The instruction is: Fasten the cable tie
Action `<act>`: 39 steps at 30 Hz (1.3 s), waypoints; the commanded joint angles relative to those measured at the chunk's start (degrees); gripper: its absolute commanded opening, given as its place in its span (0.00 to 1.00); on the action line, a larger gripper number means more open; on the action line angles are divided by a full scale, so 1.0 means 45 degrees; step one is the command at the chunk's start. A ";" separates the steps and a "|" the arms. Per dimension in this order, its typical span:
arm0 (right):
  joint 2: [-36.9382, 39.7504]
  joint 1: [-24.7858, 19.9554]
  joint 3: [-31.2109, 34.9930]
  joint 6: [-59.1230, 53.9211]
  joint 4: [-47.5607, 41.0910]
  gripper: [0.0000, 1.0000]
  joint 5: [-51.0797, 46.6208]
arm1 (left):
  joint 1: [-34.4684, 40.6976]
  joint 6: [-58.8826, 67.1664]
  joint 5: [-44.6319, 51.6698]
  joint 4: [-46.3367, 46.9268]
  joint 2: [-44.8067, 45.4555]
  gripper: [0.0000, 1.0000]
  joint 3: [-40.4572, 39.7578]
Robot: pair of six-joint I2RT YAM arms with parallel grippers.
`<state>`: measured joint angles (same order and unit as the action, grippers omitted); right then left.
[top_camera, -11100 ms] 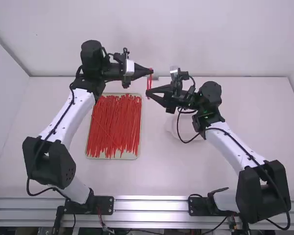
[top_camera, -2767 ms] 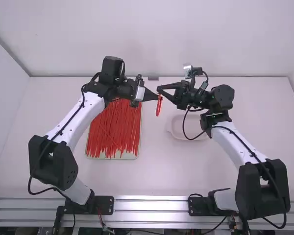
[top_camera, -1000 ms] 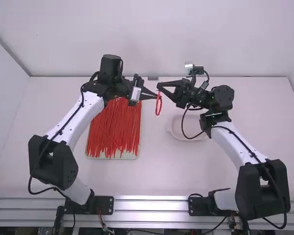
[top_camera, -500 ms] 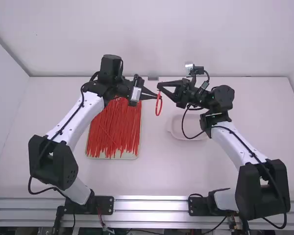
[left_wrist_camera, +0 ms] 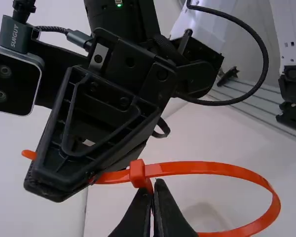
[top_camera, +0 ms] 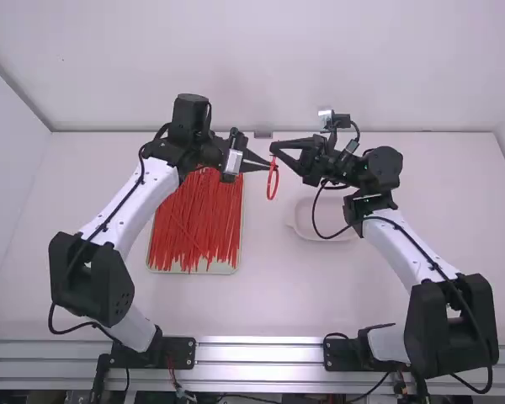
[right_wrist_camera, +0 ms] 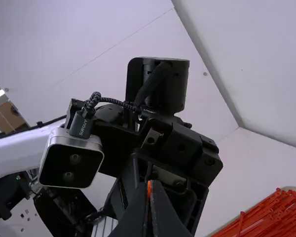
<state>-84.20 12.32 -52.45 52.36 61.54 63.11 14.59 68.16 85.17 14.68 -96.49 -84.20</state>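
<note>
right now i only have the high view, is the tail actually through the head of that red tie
Observer: Yes. The left wrist view shows the cable tie as a closed loop, threaded through its head.
Operator: who's got the tail
Observer: The right gripper pinches it; the tail tip pokes out beyond.
Operator: and left
Observer: The left gripper is shut on the tie right beside the head.

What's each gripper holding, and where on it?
Both hold the looped red cable tie: left gripper at its head, right gripper on the tail beyond the head.
</note>
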 commanded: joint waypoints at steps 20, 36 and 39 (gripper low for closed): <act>0.0044 -0.0083 -0.0350 -0.0024 0.0049 0.00 -0.0447 | 0.0588 -0.0175 0.1064 -0.0131 0.0034 0.02 0.0063; 0.0049 -0.0083 -0.0350 0.0073 0.0359 0.00 -0.0345 | 0.0597 -0.0185 0.0665 0.0141 0.0024 0.02 0.0063; 0.0068 -0.0146 -0.0350 0.0408 0.0680 0.00 -0.0355 | 0.0680 -0.0189 0.0180 0.0408 -0.0053 0.02 0.0063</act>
<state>-84.20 12.32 -52.45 52.82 63.55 63.35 15.99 67.11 85.03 15.86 -96.53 -84.20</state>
